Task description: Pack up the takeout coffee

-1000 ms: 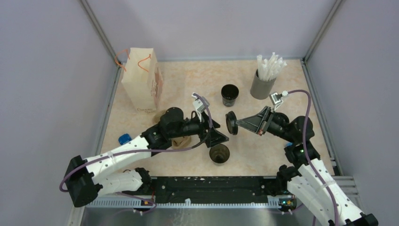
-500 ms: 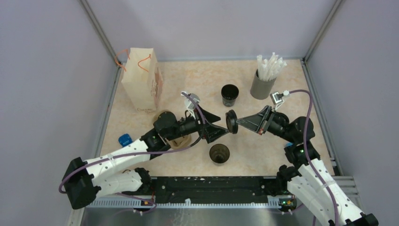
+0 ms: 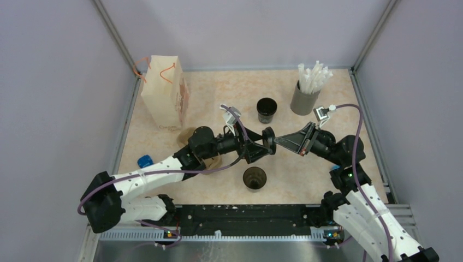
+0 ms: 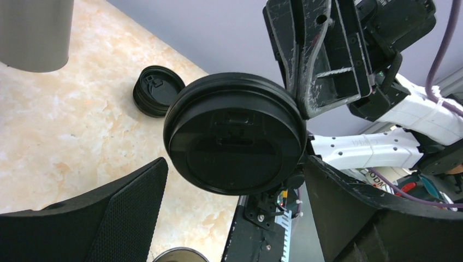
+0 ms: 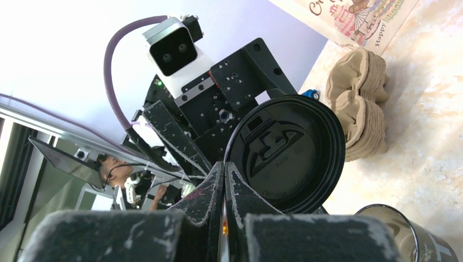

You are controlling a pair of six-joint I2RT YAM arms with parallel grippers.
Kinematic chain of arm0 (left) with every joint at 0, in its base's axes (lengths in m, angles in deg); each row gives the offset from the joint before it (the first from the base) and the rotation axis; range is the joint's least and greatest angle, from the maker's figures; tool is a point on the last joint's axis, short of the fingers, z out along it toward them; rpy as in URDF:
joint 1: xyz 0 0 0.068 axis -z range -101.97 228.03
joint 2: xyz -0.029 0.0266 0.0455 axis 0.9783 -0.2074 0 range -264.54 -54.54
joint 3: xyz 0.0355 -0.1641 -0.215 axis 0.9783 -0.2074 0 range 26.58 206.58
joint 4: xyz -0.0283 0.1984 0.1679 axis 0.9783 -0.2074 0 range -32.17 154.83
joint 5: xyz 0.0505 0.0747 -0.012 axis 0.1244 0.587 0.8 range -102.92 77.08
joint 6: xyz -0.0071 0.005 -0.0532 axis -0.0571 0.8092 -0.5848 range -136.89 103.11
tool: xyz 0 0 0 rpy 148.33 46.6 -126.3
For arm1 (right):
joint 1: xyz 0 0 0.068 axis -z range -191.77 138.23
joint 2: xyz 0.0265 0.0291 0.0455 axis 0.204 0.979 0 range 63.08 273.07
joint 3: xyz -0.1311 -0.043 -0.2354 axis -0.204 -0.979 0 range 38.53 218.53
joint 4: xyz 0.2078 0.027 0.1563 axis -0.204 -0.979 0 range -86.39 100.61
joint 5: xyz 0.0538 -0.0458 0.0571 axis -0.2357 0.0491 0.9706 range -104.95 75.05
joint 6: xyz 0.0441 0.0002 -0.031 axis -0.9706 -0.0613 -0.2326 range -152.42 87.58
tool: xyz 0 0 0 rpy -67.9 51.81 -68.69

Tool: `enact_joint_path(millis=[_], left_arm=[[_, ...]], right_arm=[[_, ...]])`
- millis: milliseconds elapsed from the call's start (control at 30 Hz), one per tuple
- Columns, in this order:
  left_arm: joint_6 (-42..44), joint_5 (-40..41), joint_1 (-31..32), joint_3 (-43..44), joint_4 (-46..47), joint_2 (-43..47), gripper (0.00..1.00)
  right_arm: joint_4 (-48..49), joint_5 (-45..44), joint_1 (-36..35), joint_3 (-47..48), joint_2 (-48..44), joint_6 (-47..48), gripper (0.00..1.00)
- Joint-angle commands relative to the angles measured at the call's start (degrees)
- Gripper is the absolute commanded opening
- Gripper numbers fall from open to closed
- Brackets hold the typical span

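Note:
A black coffee lid (image 3: 268, 141) hangs in mid-air, held by its rim in my shut right gripper (image 3: 277, 141). The right wrist view shows the lid's top (image 5: 284, 155) and the fingertips (image 5: 215, 185) pinched on its edge. My left gripper (image 3: 260, 148) is open, with its jaws on either side of the lid. In the left wrist view the lid (image 4: 235, 142) fills the gap above the gripper (image 4: 235, 207), apart from both pads. An open coffee cup stands on the table below them. A paper bag (image 3: 164, 93) stands at the back left.
A second black cup (image 3: 266, 109) stands behind the grippers. A grey holder of white straws (image 3: 304, 97) is at the back right. Brown pulp cup carriers lie under the left arm. Another black lid (image 4: 158, 90) lies on the table. A small blue object (image 3: 144, 161) is at the left.
My left gripper has moved slightly up and to the right, and now brackets the lid. The right gripper and lid have stayed still.

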Motion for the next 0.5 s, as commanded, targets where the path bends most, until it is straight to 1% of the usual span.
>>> enact_joint_path(millis=[0, 167, 233, 300, 367, 467], left_arm=[[-0.9, -1.4, 0.0, 1.7, 8.2, -0.6, 0.99], [0.0, -1.9, 0.1, 1.4, 9.5, -1.1, 0.99], [0.0, -2.6, 0.1, 1.0, 10.5, -1.1, 0.97], [-0.1, -2.9, 0.0, 0.4, 12.0, -0.9, 0.92], [0.1, -2.6, 0.0, 0.0, 12.9, -0.6, 0.85], [0.4, -1.9, 0.0, -0.6, 13.6, -0.2, 0.81]], right_arm=[[2.7, -0.1, -0.6, -0.6, 0.0, 0.3, 0.00], [3.0, 0.0, -0.6, -0.5, 0.5, 0.3, 0.00], [3.0, 0.1, -0.6, -0.5, 0.7, 0.3, 0.00], [3.3, 0.2, -0.6, -0.6, 0.8, 0.3, 0.00], [3.3, 0.3, -0.6, -0.7, 0.8, 0.2, 0.00], [3.3, 0.6, -0.6, -0.8, 0.9, 0.3, 0.00]])
